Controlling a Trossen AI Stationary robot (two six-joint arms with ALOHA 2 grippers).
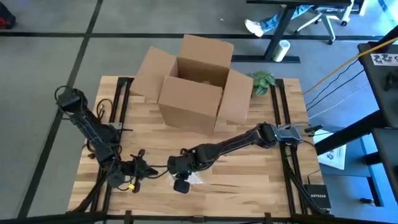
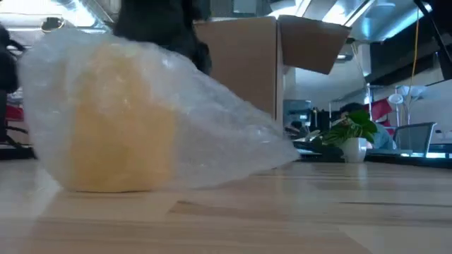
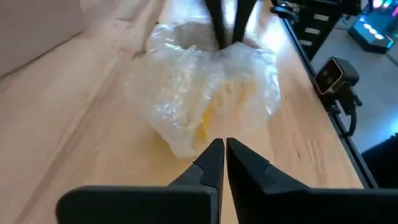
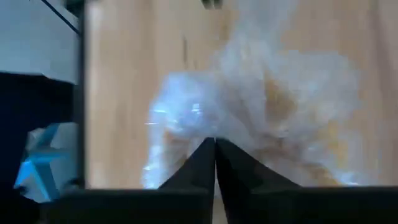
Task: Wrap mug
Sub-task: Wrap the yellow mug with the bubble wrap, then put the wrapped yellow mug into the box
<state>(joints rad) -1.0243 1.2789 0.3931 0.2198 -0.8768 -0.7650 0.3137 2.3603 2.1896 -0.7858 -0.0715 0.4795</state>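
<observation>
A yellow mug (image 2: 120,120) stands on the wooden table, covered by clear bubble wrap (image 2: 233,134) whose loose tail trails along the tabletop. In the high view the wrap (image 1: 194,179) shows under my right gripper (image 1: 180,174), near the table's front edge. My right gripper (image 4: 215,142) is shut on the wrap above the mug. My left gripper (image 3: 224,146) is shut just to the left of the bundle (image 3: 211,99), its tips by the wrap's near edge. My right gripper pinches a bunch of the bubble wrap (image 4: 217,124) between its two fingers (image 3: 227,28), coming from above and pointing down at the top of the bundle. The mug stays on the table under the wrap. My left gripper's tips are close to the wrap's edge (image 3: 186,144); whether they touch it I cannot tell.
An open cardboard box (image 1: 199,81) stands at the table's far middle, flaps spread. A small potted plant (image 1: 262,81) sits to its right. Cables (image 1: 134,180) lie by my left gripper. Bare wood lies right of the bundle (image 1: 249,180).
</observation>
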